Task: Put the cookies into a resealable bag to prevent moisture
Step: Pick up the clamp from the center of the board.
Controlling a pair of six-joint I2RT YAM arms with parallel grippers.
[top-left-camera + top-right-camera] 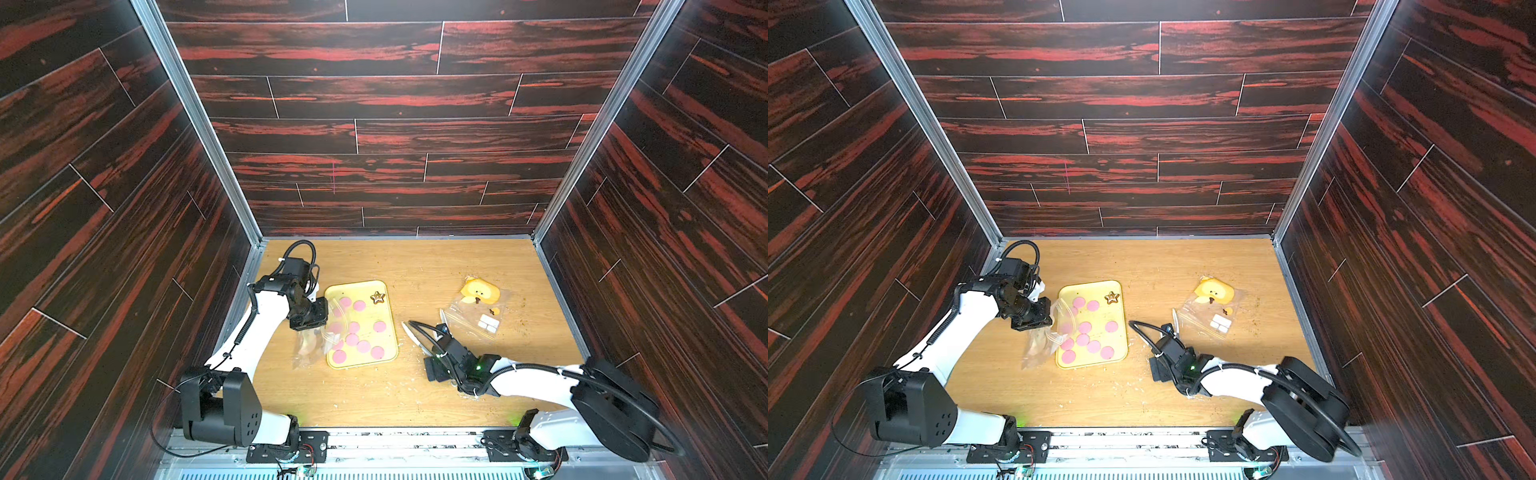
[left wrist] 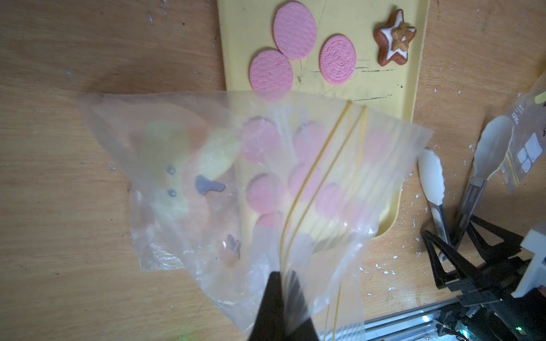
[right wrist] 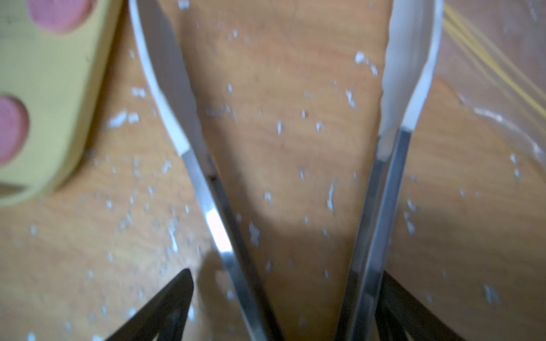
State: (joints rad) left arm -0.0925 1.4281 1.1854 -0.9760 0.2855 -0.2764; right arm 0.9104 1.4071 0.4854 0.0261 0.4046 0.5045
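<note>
2 grippers, 2 clear bags, 1 yellow tray point(image 1: 362, 365), about 10 pink cookies point(image 1: 379, 326), 1 star biscuit point(image 1: 377, 296), 1 pair of tongs point(image 3: 215, 224).
Wood-grain table point(image 1: 374, 395), crumb-flecked, inside dark red-streaked plank walls point(image 1: 374, 104). At left, the left gripper point(image 2: 283, 280) is pinched tight on a resealable bag point(image 2: 206, 147) that hangs over the tray's left rim. The cookies lie on the tray, several seen through the film. The right gripper point(image 3: 288, 273) straddles the tongs with jaws spread wide, not yet gripping them, their white tips gaping with nothing between them. The second bag point(image 1: 478, 316) lies flat farthest right.
</note>
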